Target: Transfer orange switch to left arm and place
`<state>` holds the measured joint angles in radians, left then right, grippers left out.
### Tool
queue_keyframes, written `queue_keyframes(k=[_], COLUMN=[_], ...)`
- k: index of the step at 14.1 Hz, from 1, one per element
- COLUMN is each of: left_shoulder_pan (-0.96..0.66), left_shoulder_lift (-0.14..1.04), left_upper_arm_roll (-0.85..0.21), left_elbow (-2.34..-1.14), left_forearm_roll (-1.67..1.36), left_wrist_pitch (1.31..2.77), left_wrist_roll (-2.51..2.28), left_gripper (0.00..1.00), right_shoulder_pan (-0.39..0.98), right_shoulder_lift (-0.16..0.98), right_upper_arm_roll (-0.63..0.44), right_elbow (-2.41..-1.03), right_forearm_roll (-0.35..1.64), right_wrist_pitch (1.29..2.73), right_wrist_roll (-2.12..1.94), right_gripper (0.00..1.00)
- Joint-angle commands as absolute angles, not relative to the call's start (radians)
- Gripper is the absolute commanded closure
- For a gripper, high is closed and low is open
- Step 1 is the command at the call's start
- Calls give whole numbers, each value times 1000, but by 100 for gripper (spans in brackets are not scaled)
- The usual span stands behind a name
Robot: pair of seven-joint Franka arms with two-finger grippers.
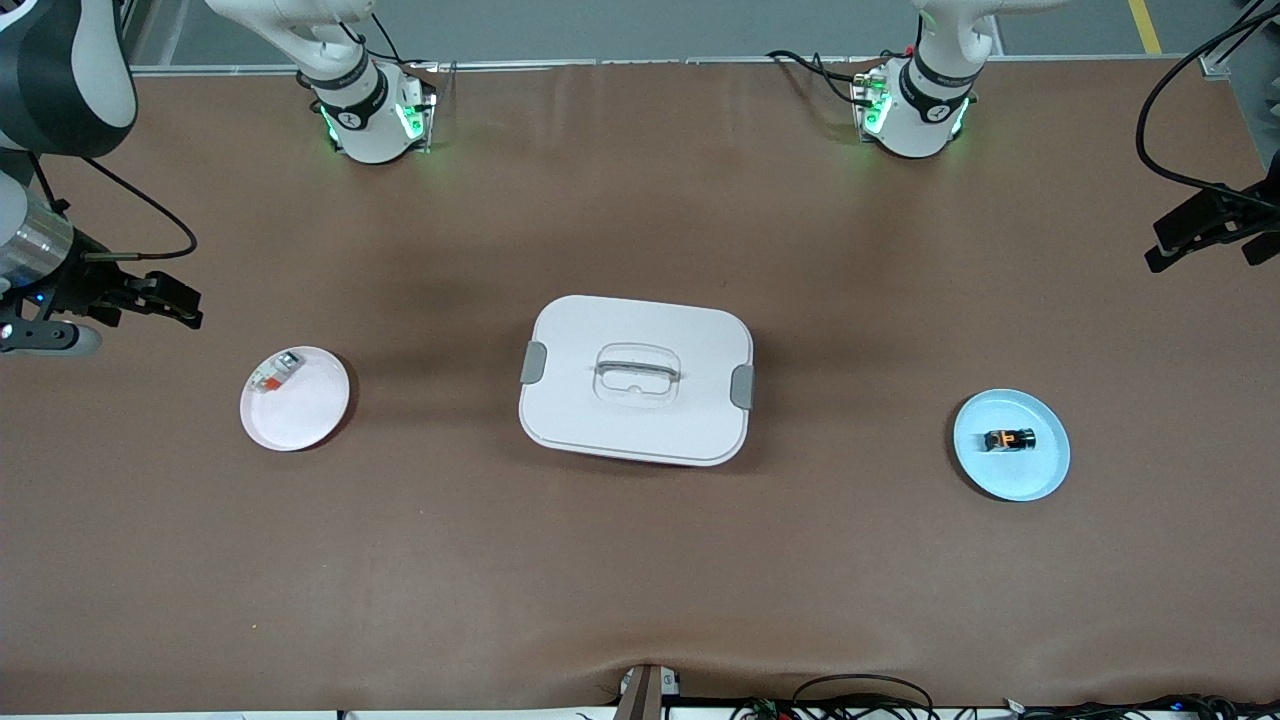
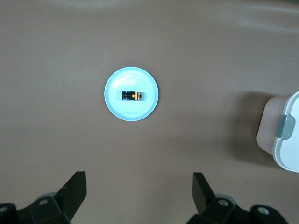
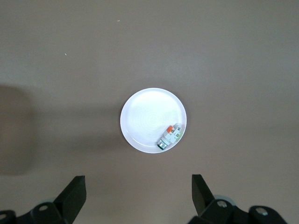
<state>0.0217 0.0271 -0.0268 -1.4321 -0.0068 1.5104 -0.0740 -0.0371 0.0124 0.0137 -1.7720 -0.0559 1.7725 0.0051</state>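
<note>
Both my pincers hang wide open and empty, up in the air. One, my left gripper [image 2: 139, 198], is over bare table at the left arm's end, looking down on the blue plate [image 1: 1040, 475] where a black battery [image 1: 1009, 440] lies near the middle. My right gripper [image 3: 138, 198] is over bare table at the right arm's end, close to the white plate [image 1: 310, 420], which carries a small white piece [image 1: 275, 372] at its rim. Between the plates, well apart from each, sits the box [image 1: 640, 420], lid on.
</note>
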Motion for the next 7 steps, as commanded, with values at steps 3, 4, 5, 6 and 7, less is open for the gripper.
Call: queue_keyframes(k=[3,4,5,6,7], left_shoulder_pan=[0,-9,-9,-11,-15], left_shoulder_lift=[-9,-17,-24,-26,-37], left_upper_arm_roll=[-12,-8,3,8,8], left_elbow=[-1442,-1443,-1447,-1448,-1456], left_forearm_roll=[-8,-6,-6,-8,-8], left_wrist_pitch=[1458,1451,1450,1450,1445], left_wrist_roll=[-58,-58,-57,-55,-55], left_gripper=[0,0,0,0,0], right_shoulder_pan=[-35,-35,-35,-35,-35], right_shoulder_lift=[17,17,17,17,17], right_upper_arm_roll=[15,15,15,15,15], right_elbow=[-1756,-1756,-1756,-1756,-1756], right_forearm_roll=[-48,-48,-48,-48,-48], right_wrist_pitch=[1756,1756,1756,1756,1756], right_wrist_roll=[-6,-6,-8,-8,-8], right_gripper=[0,0,0,0,0])
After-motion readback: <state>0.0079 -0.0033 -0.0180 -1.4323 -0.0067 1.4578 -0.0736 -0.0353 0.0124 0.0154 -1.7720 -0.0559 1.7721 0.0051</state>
